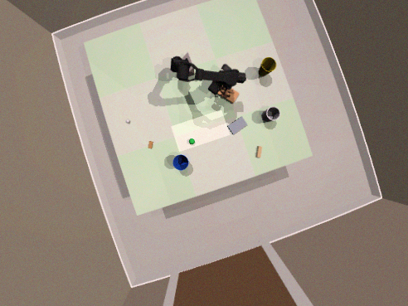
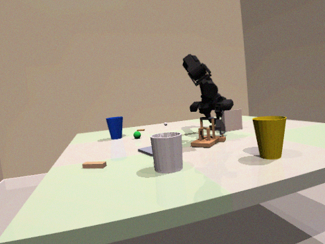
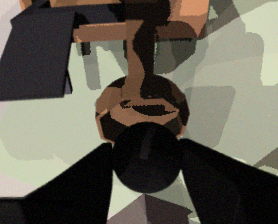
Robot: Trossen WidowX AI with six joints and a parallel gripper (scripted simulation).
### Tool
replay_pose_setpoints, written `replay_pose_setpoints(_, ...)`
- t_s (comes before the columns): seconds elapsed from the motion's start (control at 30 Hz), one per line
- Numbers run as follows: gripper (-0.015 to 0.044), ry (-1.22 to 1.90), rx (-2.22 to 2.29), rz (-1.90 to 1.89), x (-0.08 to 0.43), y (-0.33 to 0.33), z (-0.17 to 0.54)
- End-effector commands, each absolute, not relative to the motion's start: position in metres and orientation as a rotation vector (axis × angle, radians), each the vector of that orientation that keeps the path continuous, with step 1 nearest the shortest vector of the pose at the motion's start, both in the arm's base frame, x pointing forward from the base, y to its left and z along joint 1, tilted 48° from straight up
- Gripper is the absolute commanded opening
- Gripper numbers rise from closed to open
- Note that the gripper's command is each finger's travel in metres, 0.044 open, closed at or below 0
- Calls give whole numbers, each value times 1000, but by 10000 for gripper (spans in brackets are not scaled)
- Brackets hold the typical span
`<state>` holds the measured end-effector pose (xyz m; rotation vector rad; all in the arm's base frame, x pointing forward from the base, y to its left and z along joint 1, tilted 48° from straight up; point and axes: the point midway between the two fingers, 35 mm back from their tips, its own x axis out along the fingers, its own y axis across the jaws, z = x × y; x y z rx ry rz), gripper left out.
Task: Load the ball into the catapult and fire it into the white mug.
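Note:
My gripper point(image 3: 145, 149) is shut on a black ball point(image 3: 146, 165). The brown wooden catapult point(image 1: 230, 95) point(image 2: 202, 144) point(image 3: 102, 33) stands on the table near the arm. In the wrist view the ball overlaps the near rim of the round cup point(image 3: 125, 118) at the end of the catapult's throwing arm; its height above the cup is hard to tell. In the top and exterior views the gripper is low behind or over the catapult and the ball is hidden. The white mug point(image 1: 272, 114) point(image 2: 167, 153) stands upright, to the lower right of the catapult in the top view.
A yellow mug point(image 1: 268, 65) point(image 2: 269, 139) and a blue mug point(image 1: 181, 162) point(image 2: 114, 127) stand upright. A green ball point(image 1: 191, 141) point(image 2: 137, 135) lies near the blue mug. A flat grey-blue slab point(image 1: 237, 125) lies between catapult and white mug. A wooden block point(image 1: 259, 152) point(image 2: 94, 164) lies near the edge.

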<state>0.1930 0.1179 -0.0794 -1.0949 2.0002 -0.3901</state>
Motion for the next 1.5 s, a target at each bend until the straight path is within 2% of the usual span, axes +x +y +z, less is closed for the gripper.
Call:
replay_pose_setpoints(0.0,0,1999,-1094,-389,193,119,-79)
replay_pose_setpoints(0.33,263,1995,-1093,-385,194,121,-77)
replay_pose_setpoints(0.57,440,1883,-1057,-202,192,190,-8)
replay_pose_setpoints(0.67,440,1871,-1053,-180,190,197,1)
replay_pose_setpoints(0.77,440,1867,-1056,-189,202,188,-28)
replay_pose_setpoints(1.47,440,1284,-978,280,348,305,-87)
